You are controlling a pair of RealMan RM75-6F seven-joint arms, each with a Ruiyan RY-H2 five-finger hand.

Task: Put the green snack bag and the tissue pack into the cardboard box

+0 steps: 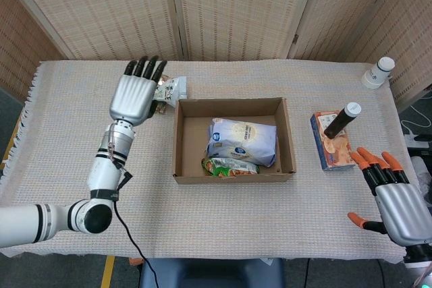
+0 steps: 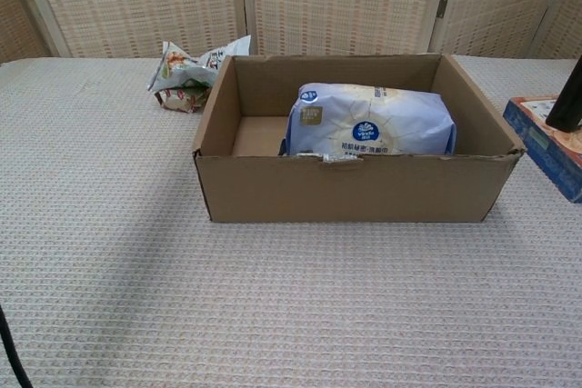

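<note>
The left hand [image 1: 133,96] hangs at upper left of the head view, fingers spread and holding nothing, above a snack packet [image 1: 169,90] on the table. At lower right the right hand [image 1: 393,190] is likewise splayed and empty. Centre frame, the cardboard box [image 1: 181,141] holds both the tissue pack [image 1: 241,141] and the green snack bag [image 1: 229,166], which lies along the near wall. The packing looks complete; the sound move is drawing the left arm clear without snagging the box.

The open cardboard box [image 1: 233,141] sits right of the left robot hand [image 1: 133,98], holding the pale-blue tissue pack [image 1: 242,141] and, at its front, the flat green snack bag [image 1: 229,166].
</note>
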